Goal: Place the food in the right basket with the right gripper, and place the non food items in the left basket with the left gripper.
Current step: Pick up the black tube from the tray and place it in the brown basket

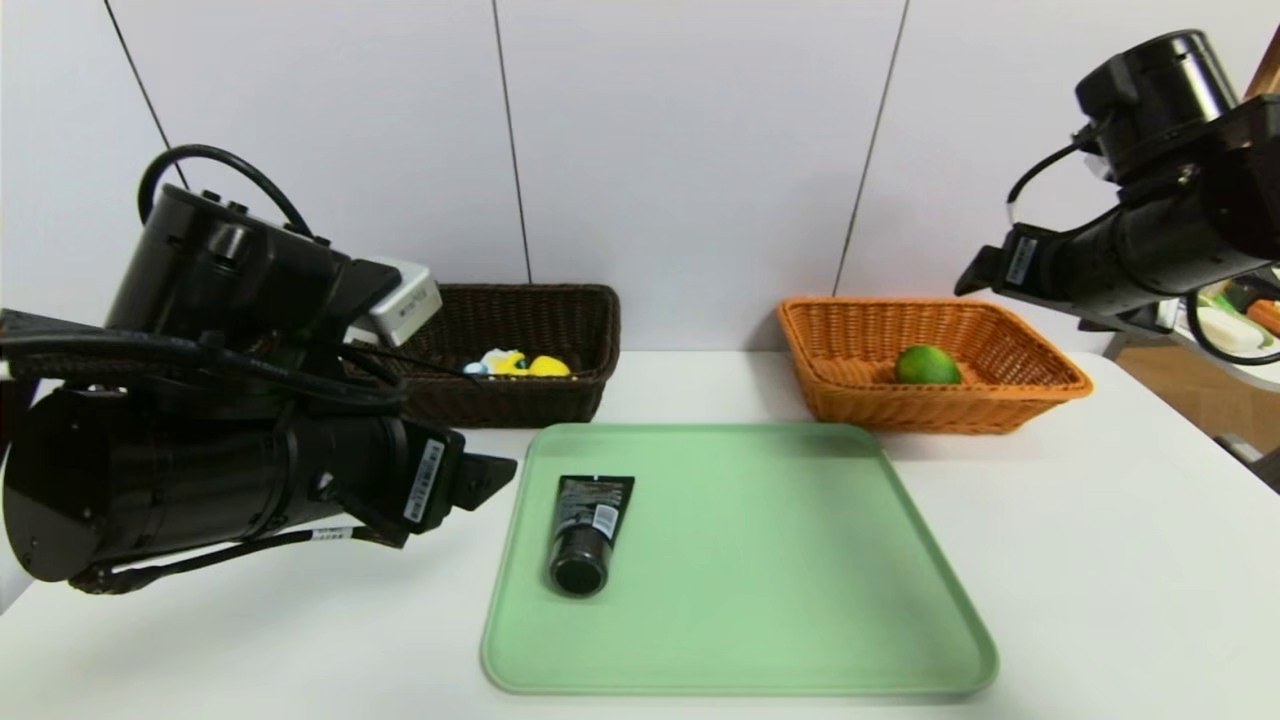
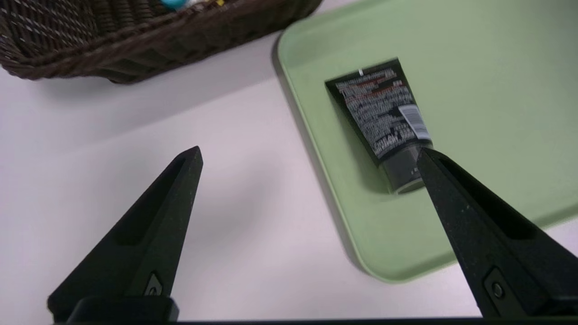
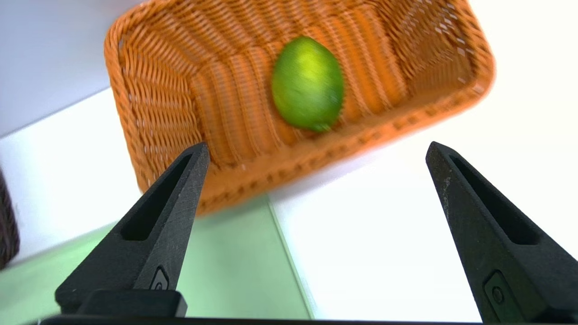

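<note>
The green lime (image 1: 927, 365) (image 3: 307, 84) lies inside the orange basket (image 1: 1040, 385) (image 3: 153, 113) at the back right. The yellow duck toy (image 1: 520, 364) rests in the dark brown basket (image 1: 560, 400) (image 2: 135, 40) at the back left. A black squeeze tube (image 1: 587, 533) (image 2: 381, 115) lies on the green tray (image 1: 760, 600) (image 2: 474, 67), cap toward me. My left gripper (image 2: 309, 153) hovers open above the table just left of the tray, beside the tube, holding nothing. High above the table to the right of the orange basket, my right gripper (image 3: 316, 149) is open and empty.
The white table (image 1: 1100, 560) carries the tray in the middle and both baskets along the back wall. A side shelf with coloured items (image 1: 1245, 320) stands past the table's right edge.
</note>
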`<action>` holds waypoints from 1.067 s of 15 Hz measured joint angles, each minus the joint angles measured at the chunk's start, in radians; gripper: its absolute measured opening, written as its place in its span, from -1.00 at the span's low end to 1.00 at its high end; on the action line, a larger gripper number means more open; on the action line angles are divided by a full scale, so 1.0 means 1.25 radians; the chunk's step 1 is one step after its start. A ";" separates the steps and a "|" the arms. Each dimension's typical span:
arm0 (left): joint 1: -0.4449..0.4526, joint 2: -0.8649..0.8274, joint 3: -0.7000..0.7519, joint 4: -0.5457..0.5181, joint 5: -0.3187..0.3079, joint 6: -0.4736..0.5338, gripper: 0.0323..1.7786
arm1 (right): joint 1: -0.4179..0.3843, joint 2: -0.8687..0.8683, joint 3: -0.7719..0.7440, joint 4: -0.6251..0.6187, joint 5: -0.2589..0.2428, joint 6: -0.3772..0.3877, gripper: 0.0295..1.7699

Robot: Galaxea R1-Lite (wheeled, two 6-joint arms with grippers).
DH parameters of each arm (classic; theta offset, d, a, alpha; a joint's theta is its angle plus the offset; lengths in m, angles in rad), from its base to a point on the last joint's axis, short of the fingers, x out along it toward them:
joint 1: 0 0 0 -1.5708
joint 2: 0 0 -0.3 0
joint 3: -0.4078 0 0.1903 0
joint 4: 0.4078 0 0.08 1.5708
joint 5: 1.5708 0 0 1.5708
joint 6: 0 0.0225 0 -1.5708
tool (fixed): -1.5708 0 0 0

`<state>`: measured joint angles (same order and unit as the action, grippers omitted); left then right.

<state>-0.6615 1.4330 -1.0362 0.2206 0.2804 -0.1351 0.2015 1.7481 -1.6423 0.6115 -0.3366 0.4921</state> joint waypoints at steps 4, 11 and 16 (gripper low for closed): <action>-0.035 0.055 -0.042 0.038 0.008 -0.008 0.90 | 0.006 -0.115 0.033 0.077 0.000 0.003 0.89; -0.100 0.183 -0.199 0.159 0.011 -0.068 0.90 | -0.011 -0.248 0.158 0.080 0.000 0.004 0.91; -0.122 0.247 -0.258 0.218 0.011 -0.095 0.90 | -0.029 -0.303 0.195 0.113 -0.001 0.003 0.91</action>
<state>-0.8145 1.7423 -1.3585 0.4930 0.2943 -0.2545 0.1657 1.3696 -1.3983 0.7528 -0.3372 0.4953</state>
